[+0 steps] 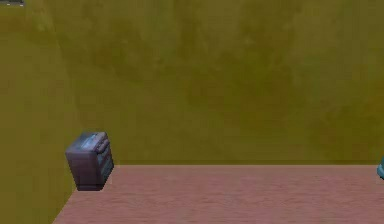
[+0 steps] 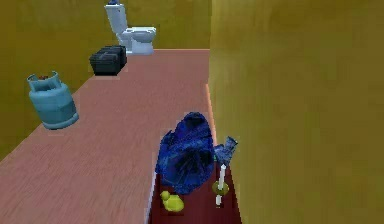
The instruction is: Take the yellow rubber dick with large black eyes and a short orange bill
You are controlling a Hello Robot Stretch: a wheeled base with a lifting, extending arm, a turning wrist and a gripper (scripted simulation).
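Note:
A small yellow blob with a rounded head, fitting the rubber duck, lies near the arm side view's bottom edge. It rests at the near left corner of a low dark red surface that runs along a mustard wall. A heap of blue cloth lies just beyond it on the same surface.
A thin white upright stick and a grey-blue object stand beside the cloth. A teal canister, a dark box and a white toilet line the pink floor. In the forward view a grey-blue box sits by the mustard wall.

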